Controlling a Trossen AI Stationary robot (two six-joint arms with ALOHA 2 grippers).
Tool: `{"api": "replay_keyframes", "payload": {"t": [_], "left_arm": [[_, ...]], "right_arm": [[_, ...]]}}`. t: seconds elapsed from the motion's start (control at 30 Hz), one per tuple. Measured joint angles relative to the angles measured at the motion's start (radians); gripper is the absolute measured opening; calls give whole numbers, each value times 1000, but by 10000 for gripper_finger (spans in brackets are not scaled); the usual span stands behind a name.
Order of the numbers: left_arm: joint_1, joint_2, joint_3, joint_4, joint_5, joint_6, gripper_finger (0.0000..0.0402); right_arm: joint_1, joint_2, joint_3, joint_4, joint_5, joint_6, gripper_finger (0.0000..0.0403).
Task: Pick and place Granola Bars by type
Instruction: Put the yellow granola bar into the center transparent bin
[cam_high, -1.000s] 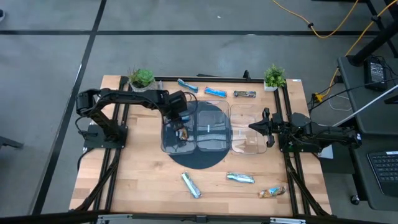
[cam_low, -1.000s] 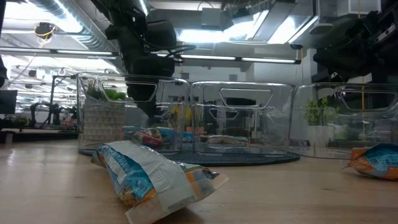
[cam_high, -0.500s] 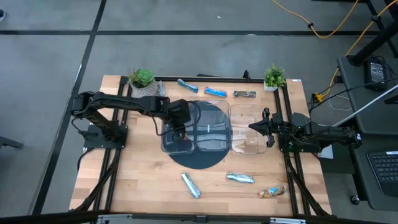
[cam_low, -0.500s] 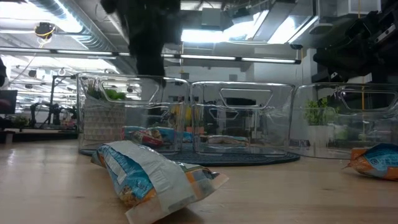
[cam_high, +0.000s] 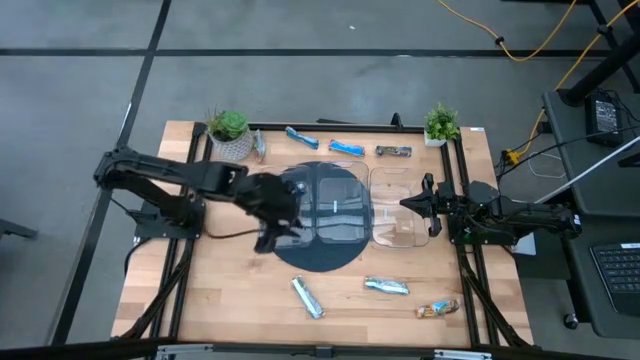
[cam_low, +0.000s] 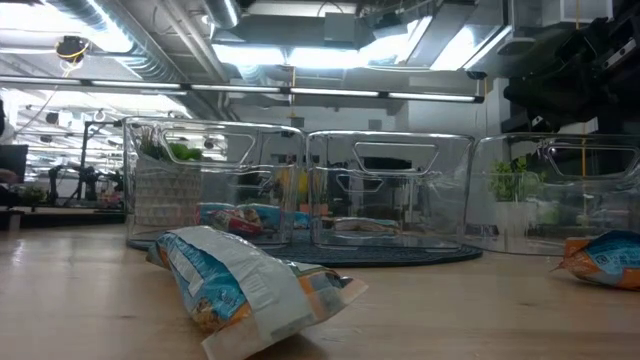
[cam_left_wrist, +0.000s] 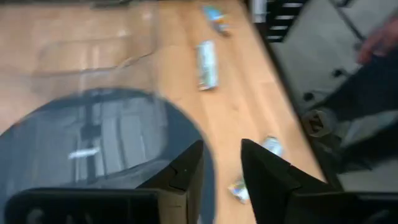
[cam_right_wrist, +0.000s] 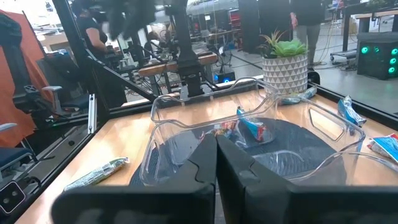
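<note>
Three clear trays stand in a row mid-table: left (cam_high: 300, 232), middle (cam_high: 342, 212) and right (cam_high: 395, 215). Wrapped bars (cam_low: 240, 218) lie in the left tray. Loose bars lie along the far edge (cam_high: 347, 148) and on the near side (cam_high: 307, 297), one of them tan-orange (cam_high: 437, 309). My left gripper (cam_high: 270, 235) hangs open and empty over the left tray's near-left corner; it also shows in the left wrist view (cam_left_wrist: 221, 168). My right gripper (cam_high: 425, 205) is shut and empty beside the right tray; it also shows in the right wrist view (cam_right_wrist: 216, 155).
A dark round mat (cam_high: 322, 255) lies under the left and middle trays. Two small potted plants (cam_high: 230, 130) (cam_high: 440, 125) stand at the far corners. Black rails run along the table's left and right sides. Bare wood lies at the near left.
My left gripper has risen out of the left tray, leaving the low view upward, and has gone toward the table's near side while turning. The bars in the left tray have stayed where they were.
</note>
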Motion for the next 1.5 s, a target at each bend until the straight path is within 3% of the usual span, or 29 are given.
{"api": "replay_keyframes", "payload": {"t": [0.47,0.77,1.13,1.5], "left_arm": [[-183,-23,1,-17,-17,83,98],[-237,-13,4,-6,-68,137,102],[-221,198,314,-147,-66,206,98],[-231,285,333,-151,-103,198,110]], "right_arm": [[0,0,0,0,0,0,8],[0,0,0,0,0,0,8],[0,0,0,0,0,0,8],[0,0,0,0,0,0,8]]}}
